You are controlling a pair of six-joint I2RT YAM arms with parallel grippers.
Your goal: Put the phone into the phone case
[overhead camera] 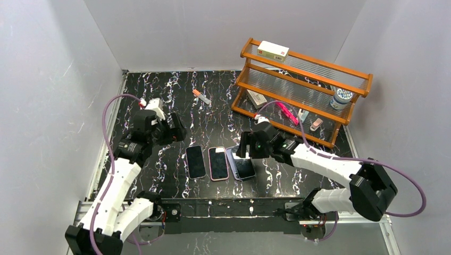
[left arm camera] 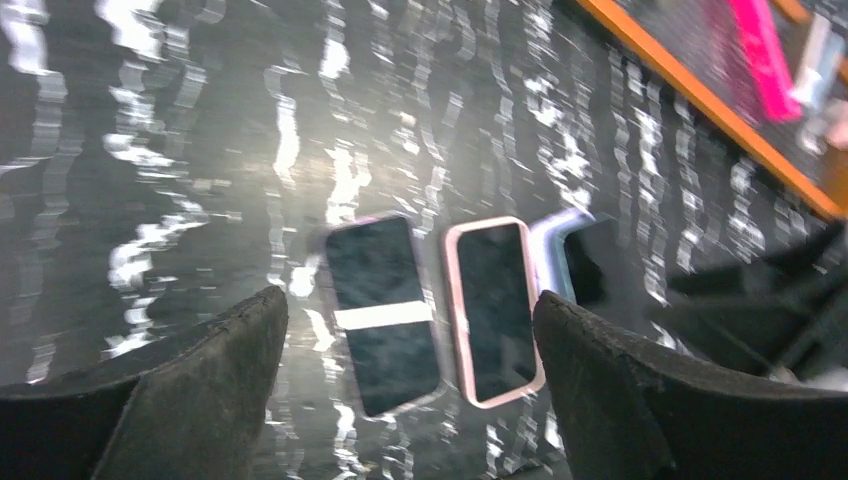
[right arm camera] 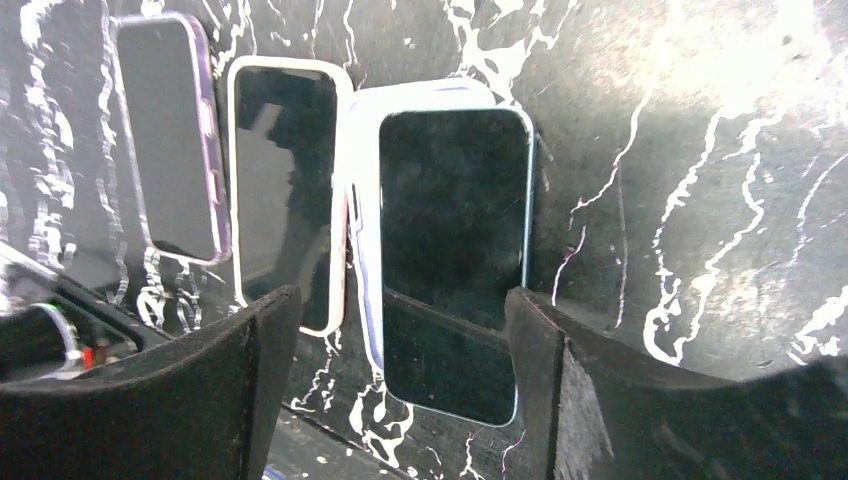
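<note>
Your right end effector (right arm camera: 400, 305) hangs spread above the phone (right arm camera: 455, 220), which lies offset on its pale phone case (right arm camera: 362, 160); your left end effector (left arm camera: 410, 305) is spread too

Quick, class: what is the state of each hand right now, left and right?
Left hand: open, holding nothing.
Right hand: open, holding nothing, poised over the phone.

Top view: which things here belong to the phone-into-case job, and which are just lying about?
Job: bare phone, pale case under it, right gripper above them.
Lying about: pink-cased phone, purple-edged phone, wooden rack, box, jar, pink marker, orange-capped tube.
</note>
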